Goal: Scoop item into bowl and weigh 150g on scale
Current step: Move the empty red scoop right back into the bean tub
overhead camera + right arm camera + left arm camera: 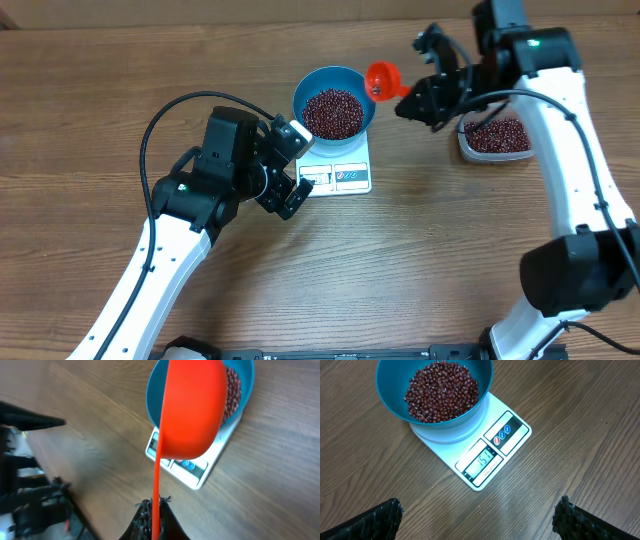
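Here, left claw: released, jaws spread wide and grasping nothing. I have it hanging just short of the scale, on the side of its display.
Scale: flat on the tabletop, display lit. The digits are too small for me to read with trust.
Bowl: upright on the scale.
Beans: a heap covering the bowl's bottom. A second lot lies in the clear tub, well apart to the right.
Scoop: orange, poised at the bowl's right rim, carried by the right claw. From overhead I see a few beans in it.
Right claw: clenched on the scoop's handle.
Step in hand: topping up and checking the weight, by my judgement near its end.
Next move: read the display. If short, fetch a small scoop from the tub. Keep the scoop off the bowl, since contact would spoil the reading.
Count: two claws, one scale, one bowl, one scoop, one tub, two lots of beans, each past counting.
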Tool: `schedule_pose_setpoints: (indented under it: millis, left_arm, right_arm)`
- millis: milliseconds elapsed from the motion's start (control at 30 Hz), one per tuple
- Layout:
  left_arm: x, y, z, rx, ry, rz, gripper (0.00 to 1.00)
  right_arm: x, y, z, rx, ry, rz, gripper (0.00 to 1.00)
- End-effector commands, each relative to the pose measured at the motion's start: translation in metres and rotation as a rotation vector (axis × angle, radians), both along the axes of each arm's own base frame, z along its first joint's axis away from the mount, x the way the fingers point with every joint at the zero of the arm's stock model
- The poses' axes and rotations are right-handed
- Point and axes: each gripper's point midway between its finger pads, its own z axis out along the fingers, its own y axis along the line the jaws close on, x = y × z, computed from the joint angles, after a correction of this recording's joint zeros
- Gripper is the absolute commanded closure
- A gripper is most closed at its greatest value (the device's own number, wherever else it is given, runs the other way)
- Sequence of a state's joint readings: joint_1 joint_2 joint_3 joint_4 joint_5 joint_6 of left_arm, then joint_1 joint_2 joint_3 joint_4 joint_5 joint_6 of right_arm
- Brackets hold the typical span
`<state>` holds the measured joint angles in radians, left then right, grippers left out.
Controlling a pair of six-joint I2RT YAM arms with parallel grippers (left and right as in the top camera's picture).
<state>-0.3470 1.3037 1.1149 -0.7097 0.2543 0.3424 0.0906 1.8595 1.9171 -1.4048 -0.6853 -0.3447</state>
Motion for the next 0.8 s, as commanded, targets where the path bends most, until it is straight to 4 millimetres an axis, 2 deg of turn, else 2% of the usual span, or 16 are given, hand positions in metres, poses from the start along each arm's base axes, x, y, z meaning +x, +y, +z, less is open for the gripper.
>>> schedule_pose_setpoints:
  millis: [0, 200, 367, 467, 600, 767]
  left_arm:
    - [-0.001, -0.003, -0.002, -0.004, 0.007, 0.0, 0.01]
    - [-0.001, -0.003, -0.002, -0.004, 0.007, 0.0, 0.0]
    - [-0.001, -0.003, -0.002, -0.004, 0.007, 0.0, 0.0]
    - [-0.001, -0.003, -0.002, -0.004, 0.007, 0.0, 0.0]
    - [-0.001, -0.003, -0.002, -0.004, 0.007, 0.0, 0.0]
    - [-0.001, -0.003, -0.002, -0.004, 0.007, 0.0, 0.0]
  right_arm:
    - [-0.011, -0.016, 0.045, 0.082, -0.112, 0.012, 0.96]
    - [-0.02, -0.057, 0.056, 0.081, -0.09, -0.101, 0.96]
    - [-0.024, -0.062, 0.055, 0.081, -0.066, -0.115, 0.96]
    - [-0.023, -0.056, 0.057, 0.093, -0.074, -0.101, 0.96]
    - [-0.02, -0.039, 0.061, 0.113, -0.096, -0.073, 0.96]
    - [-0.012, -0.007, 0.06, 0.116, -0.118, -0.028, 0.96]
